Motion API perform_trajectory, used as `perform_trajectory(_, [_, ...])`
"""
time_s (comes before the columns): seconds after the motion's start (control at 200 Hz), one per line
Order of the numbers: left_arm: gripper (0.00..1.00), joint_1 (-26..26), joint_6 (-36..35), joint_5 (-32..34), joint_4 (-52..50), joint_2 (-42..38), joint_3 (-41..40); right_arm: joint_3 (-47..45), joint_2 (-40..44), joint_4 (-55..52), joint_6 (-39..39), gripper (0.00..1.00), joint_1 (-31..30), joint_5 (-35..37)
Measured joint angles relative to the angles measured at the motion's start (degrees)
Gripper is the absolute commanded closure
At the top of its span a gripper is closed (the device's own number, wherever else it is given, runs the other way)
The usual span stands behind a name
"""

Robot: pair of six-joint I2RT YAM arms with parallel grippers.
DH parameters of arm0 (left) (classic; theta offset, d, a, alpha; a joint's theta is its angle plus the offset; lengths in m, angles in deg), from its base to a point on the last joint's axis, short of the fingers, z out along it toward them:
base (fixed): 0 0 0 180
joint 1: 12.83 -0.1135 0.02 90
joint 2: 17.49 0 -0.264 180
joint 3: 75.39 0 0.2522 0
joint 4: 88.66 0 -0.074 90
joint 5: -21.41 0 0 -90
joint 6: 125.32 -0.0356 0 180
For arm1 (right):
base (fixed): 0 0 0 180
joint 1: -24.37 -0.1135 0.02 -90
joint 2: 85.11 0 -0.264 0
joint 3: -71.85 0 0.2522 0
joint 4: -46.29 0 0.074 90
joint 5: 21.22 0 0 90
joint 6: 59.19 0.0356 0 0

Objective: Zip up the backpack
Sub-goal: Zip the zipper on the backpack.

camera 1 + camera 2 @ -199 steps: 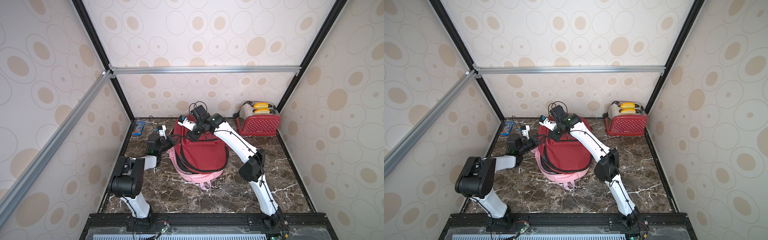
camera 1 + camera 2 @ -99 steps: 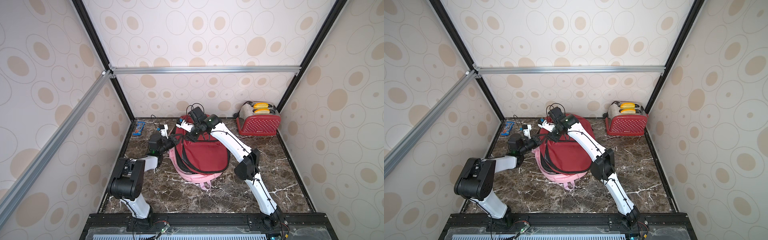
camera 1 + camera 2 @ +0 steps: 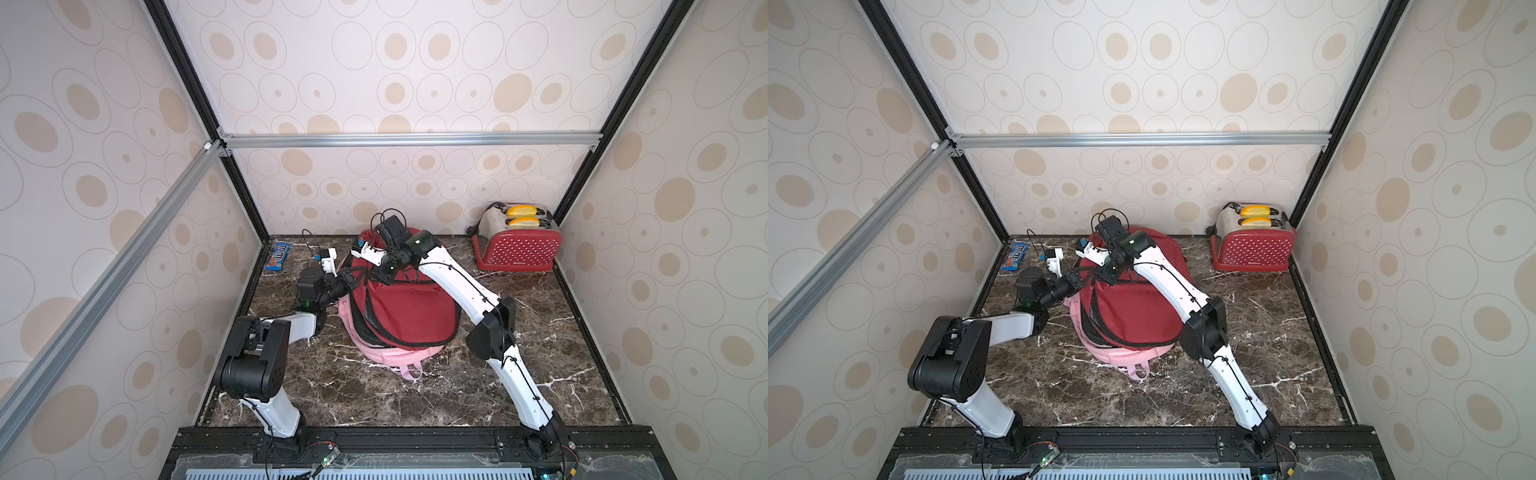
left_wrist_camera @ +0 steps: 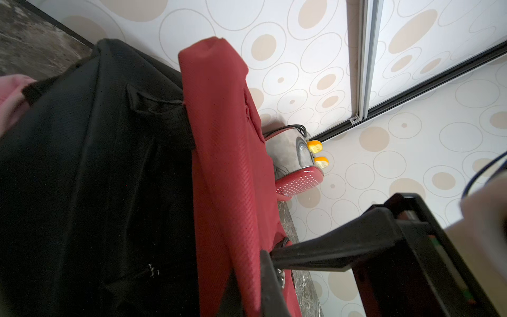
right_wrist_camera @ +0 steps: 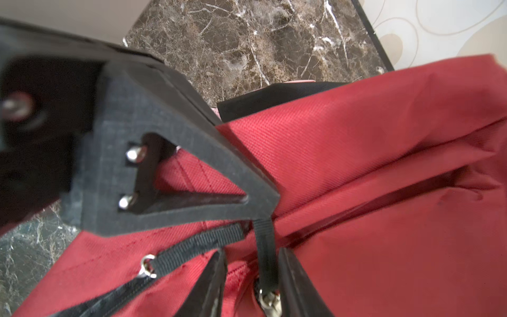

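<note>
The red backpack [image 3: 407, 311] [image 3: 1133, 307] lies on the marble floor with its pink back underneath and black zipper lines down its left side. My left gripper [image 3: 353, 277] [image 3: 1079, 277] is shut on a fold of the bag's red fabric [image 4: 219, 137] at its upper left edge, pinched at the jaws [image 4: 258, 277]. My right gripper [image 3: 385, 271] [image 3: 1106, 272] sits on the bag's top, open. A black zipper pull strap [image 5: 263, 247] runs between its fingers [image 5: 251, 254], close against one of them. The strap's metal slider [image 5: 270, 302] is just below. A second pull strap [image 5: 192, 247] lies outside the jaws.
A red toaster [image 3: 517, 249] [image 3: 1252, 247] with yellow slices stands at the back right corner. A blue candy packet [image 3: 277, 257] [image 3: 1016, 255] lies at the back left by the wall. The left gripper's triangular finger [image 5: 178, 178] crowds close to the right gripper.
The right arm has shifted slightly left over the bag's top and its jaws have narrowed around the pull strap. The left gripper keeps its hold in the same place.
</note>
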State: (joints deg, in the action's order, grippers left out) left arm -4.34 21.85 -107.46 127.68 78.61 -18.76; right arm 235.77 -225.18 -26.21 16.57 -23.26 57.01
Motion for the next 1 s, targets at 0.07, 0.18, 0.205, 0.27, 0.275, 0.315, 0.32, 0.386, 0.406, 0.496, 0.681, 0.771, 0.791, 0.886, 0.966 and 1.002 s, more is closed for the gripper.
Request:
perform_trajectory(0.07, [1.0,0.2,0.0,0.2,0.0,0.0,0.0,0.4,-0.5,0.0,0.0,0.69,0.2,-0.3])
perform_trajectory(0.18, [1.0,0.3,-0.1,0.6,-0.3,0.0,0.0,1.2,-1.2,-0.1,0.0,0.73,0.3,-0.7])
perform_trajectory(0.205, [1.0,0.3,-0.1,0.7,-0.4,-0.1,0.0,1.2,-1.2,-0.1,0.0,0.74,0.4,-0.8])
perform_trajectory(0.27, [1.0,0.3,-0.2,0.8,-0.7,-0.1,0.0,1.2,-1.4,-0.1,0.0,0.76,0.5,-1.1])
perform_trajectory(0.275, [1.0,0.3,-0.2,0.8,-0.8,-0.1,0.0,1.2,-1.4,0.0,0.0,0.76,0.5,-1.1])
perform_trajectory(0.315, [1.0,0.3,-0.2,0.9,-0.9,-0.1,0.0,1.2,-1.4,0.0,-0.1,0.78,0.6,-1.1])
perform_trajectory(0.32, [1.0,0.3,-0.2,0.9,-0.9,-0.1,0.0,1.2,-1.4,0.0,-0.2,0.78,0.6,-1.1])
perform_trajectory(0.386, [1.0,0.3,-0.2,0.9,-0.9,-0.1,0.0,1.2,-1.4,0.1,-0.3,0.83,0.8,-1.0])
perform_trajectory(0.406, [1.0,0.3,-0.2,0.9,-0.9,-0.2,0.0,1.2,-1.4,0.2,-0.2,0.84,0.9,-1.0])
perform_trajectory(0.496, [1.0,0.3,-0.2,0.8,-1.0,-0.3,0.0,1.2,-1.4,0.8,-0.4,0.87,1.5,-1.0])
perform_trajectory(0.681, [1.0,0.5,-0.8,0.9,-1.6,-0.4,0.0,1.1,-1.4,1.4,0.3,0.91,3.2,-3.4])
perform_trajectory(0.771, [1.0,0.5,-1.0,1.0,-2.2,-0.4,0.2,-2.3,-0.2,3.5,1.4,0.95,4.1,-6.6])
perform_trajectory(0.791, [0.98,0.5,-1.0,1.0,-2.3,-0.4,0.2,-3.4,0.2,4.1,1.6,0.95,4.3,-7.3])
perform_trajectory(0.886, [1.0,0.5,-1.0,1.0,-2.8,-0.4,0.2,-7.3,1.8,6.4,2.7,0.95,5.0,-9.7])
perform_trajectory(0.966, [1.0,0.5,-1.0,1.0,-2.8,-0.4,0.2,-8.2,2.3,7.2,3.3,0.94,5.3,-11.1])
perform_trajectory(1.002, [1.0,0.5,-1.0,1.0,-2.9,-0.4,0.2,-8.3,2.4,7.6,3.8,0.94,5.4,-11.6])
